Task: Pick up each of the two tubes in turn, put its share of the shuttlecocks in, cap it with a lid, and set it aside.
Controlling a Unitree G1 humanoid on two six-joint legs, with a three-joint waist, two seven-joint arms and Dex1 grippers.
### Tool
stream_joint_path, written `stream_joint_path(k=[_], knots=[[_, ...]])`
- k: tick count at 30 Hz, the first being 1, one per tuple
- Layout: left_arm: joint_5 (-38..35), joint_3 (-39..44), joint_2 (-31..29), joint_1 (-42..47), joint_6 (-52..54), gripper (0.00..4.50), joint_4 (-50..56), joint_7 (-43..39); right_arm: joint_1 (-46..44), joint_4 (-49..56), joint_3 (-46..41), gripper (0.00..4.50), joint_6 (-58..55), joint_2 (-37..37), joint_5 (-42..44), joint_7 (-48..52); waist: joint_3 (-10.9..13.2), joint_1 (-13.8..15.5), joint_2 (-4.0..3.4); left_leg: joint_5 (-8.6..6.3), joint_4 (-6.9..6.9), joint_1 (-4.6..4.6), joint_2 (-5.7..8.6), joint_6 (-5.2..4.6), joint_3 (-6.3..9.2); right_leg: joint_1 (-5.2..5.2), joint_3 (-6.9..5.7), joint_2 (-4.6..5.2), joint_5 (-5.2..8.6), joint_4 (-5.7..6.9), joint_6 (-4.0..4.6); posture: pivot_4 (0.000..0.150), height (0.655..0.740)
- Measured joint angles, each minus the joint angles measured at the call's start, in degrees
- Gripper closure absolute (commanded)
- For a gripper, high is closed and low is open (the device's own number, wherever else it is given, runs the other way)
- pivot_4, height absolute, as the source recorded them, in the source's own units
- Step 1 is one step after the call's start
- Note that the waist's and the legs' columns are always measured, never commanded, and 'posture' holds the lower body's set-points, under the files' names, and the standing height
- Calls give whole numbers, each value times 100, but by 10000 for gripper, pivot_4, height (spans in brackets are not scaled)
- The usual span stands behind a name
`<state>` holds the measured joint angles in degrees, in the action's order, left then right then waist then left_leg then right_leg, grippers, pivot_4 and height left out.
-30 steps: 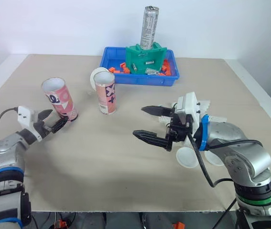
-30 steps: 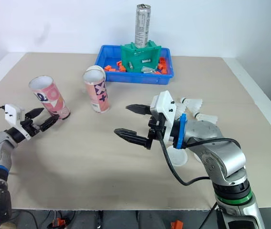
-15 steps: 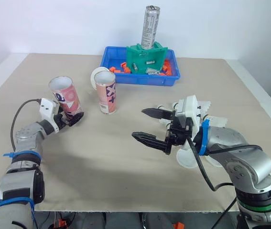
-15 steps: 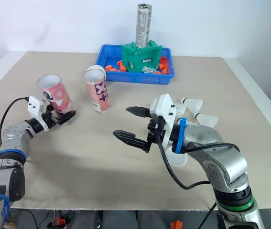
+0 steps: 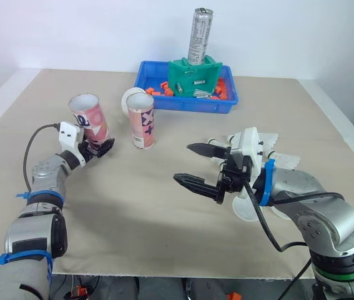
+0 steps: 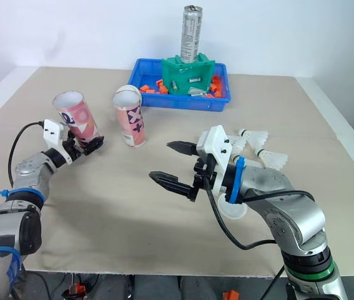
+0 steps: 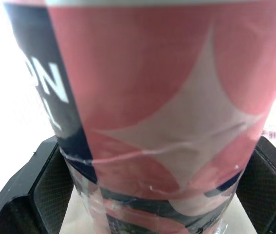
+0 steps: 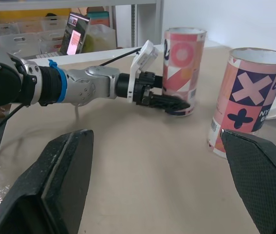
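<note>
Head views: the left gripper [image 5: 97, 149] is open around the base of the pink tube [image 5: 89, 117], which is leaning with its open mouth up at 10 o'clock on the table [image 5: 133, 206]. The crossed tube [image 5: 143, 122] is standing upright at 11 o'clock, with a white lid [image 5: 128, 100] just behind it. The right gripper [image 5: 183, 162] is hanging over the table's centre, spread wide and carrying nothing. Shuttlecocks [image 5: 275, 156] are lying at 3 o'clock, and spare lids [image 5: 245, 209] are lying at 4 o'clock under the right forearm. A blue tray [image 5: 164, 105] holding a green rack [image 5: 195, 75] and a can [image 5: 198, 28] is sitting at 12 o'clock. Left wrist view: the pink tube is sitting between both fingers [image 7: 40, 185], which are not yet pressing on its lower wall. Right wrist view: the right gripper's pads [image 8: 60, 180] are standing far apart, and beyond them the left gripper is open around the pink tube, near the crossed tube.
</note>
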<state>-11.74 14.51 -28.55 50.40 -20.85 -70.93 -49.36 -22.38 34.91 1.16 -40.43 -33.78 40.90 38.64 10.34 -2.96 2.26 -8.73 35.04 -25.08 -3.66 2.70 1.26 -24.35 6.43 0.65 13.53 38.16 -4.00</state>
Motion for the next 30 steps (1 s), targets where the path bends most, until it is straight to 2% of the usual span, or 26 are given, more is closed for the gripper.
stream_joint_path(k=[2,14,19,24,30], knots=[[-1,7,15,0,3,15510,-5,7,0,0,0,0,1,-2,0,1,0,2,0,0,0,0,0,0,0,0,0,0,0,0,0,1500,7400],[58,-76,-134,-149,20,15510,71,-365,6,0,-2,0,7,-31,4,1,0,10,0,0,0,0,-1,0,1,-1,-1,-2,-1,0,2,1500,7400],[258,-597,-983,-453,592,15510,1027,-1790,360,145,-287,0,-130,-158,241,-84,0,13,0,0,-2,-6,-3,1,6,-2,-5,-2,1,0,13,1500,7400],[254,-1203,-1918,-745,1859,15510,2633,-3481,993,568,-827,0,-459,-611,762,-130,1,23,-1,0,-2,-5,-4,0,8,-1,-8,1,10,1,61,1500,7400],[267,-2111,-2634,-1105,2470,15510,4069,-4245,2022,825,-1086,0,-541,-964,788,-152,1,22,-1,3,-1,2,-8,-4,6,1,-8,0,22,2,46,1500,7400]])
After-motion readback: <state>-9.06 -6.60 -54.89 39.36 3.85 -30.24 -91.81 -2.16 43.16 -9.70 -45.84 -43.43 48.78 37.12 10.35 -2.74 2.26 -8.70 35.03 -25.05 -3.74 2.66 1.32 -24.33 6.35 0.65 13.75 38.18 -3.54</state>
